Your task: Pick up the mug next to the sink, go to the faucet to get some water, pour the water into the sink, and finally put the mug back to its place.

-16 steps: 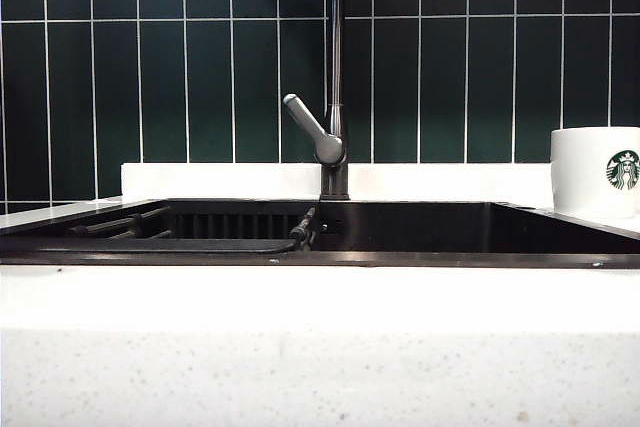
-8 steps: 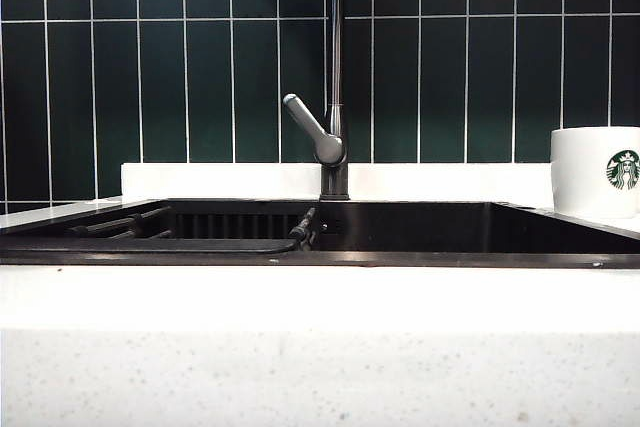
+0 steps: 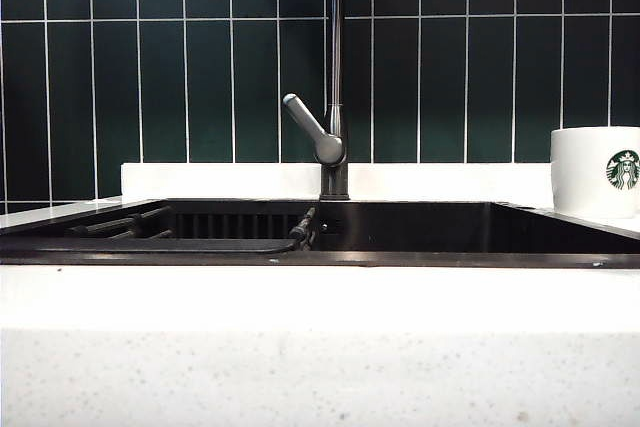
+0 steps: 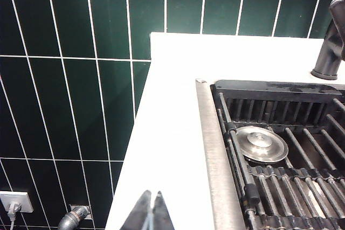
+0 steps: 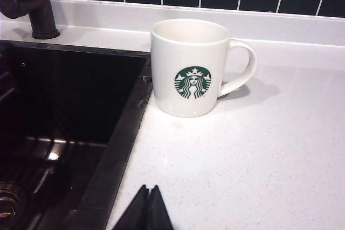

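Now, mug (image 5: pixel 190 68): upright on counter (image 5: pixel 259 149), beside sink (image 5: pixel 116 138) edge.
Right gripper (image 5: pixel 146 208): jaws together; open, then approach the handle squarely.
Left gripper (image 4: pixel 151 211): closed.

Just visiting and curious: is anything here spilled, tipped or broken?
Nothing stands out. The white ceramic logo mug stands upright on the speckled white counter beside the dark sink; both pincers, left and right, are shut.
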Controlling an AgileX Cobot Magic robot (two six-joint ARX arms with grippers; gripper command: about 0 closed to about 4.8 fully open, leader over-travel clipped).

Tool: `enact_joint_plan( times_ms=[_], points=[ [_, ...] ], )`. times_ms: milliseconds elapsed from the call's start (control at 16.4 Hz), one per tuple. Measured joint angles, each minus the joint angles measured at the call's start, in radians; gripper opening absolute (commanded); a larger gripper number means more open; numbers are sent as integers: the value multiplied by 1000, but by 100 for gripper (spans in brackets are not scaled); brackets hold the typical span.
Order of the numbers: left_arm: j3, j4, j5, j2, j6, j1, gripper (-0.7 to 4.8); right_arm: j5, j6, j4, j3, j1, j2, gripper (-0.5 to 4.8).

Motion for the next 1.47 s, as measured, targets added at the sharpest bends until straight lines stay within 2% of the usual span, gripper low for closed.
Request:
enact_joint_plan(
  times_ms=[488,733,1465],
  points=[
    [0,-1,0,0,0,0,-5,4,0,-24,0,-18,-112,-5],
    [0,0,0,0,0,0,-5,2,0,-28,0,-57,-112,-5],
    [0,-1,0,0,0,0,-5,1,0,-27,0,-55,-112,-5]
  ],
)
